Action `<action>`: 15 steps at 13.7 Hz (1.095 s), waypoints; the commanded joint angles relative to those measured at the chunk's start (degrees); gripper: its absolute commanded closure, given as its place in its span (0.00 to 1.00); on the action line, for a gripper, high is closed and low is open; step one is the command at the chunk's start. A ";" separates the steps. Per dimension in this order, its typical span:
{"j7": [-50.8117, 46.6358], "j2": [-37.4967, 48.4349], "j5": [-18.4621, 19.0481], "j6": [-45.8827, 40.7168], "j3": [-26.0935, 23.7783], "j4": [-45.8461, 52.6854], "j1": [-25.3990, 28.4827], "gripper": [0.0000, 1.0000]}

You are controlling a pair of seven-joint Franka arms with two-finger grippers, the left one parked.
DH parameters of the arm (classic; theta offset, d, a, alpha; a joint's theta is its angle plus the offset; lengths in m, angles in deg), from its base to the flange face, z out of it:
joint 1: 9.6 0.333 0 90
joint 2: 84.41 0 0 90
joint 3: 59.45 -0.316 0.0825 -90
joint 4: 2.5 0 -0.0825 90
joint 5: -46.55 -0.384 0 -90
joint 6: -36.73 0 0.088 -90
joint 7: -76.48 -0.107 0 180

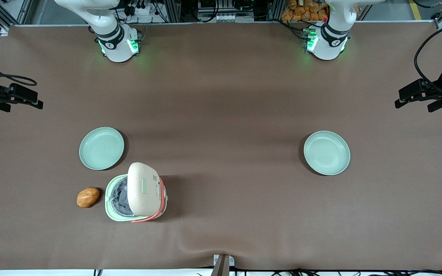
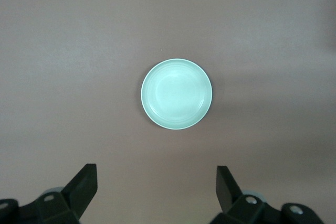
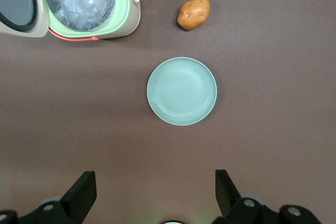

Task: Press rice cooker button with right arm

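Front view: the rice cooker (image 1: 136,197) stands on the brown desk (image 1: 221,96) toward the working arm's end, nearer the camera than a pale green plate (image 1: 101,148). Its cream lid (image 1: 144,188) is swung up and open, showing a plastic-lined pot. The button (image 1: 144,186) shows as a small pale pad on the lid. A potato (image 1: 88,197) lies just beside the cooker, apart from it. A second plate (image 1: 327,153) sits toward the parked arm's end. The right arm's gripper (image 1: 17,100) hangs at the desk's edge, well apart from the cooker.

Right wrist view: the gripper (image 3: 155,192) hovers above the plate (image 3: 181,91), its fingers (image 3: 83,190) spread wide and holding nothing. The open cooker (image 3: 84,3) and the potato (image 3: 193,12) lie past the plate.

Left wrist view: only the second plate (image 2: 176,94) on bare desk.
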 commanded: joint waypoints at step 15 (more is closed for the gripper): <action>-2.52 3.61 2.90 -4.75 0.81 -1.26 0.15 0.00</action>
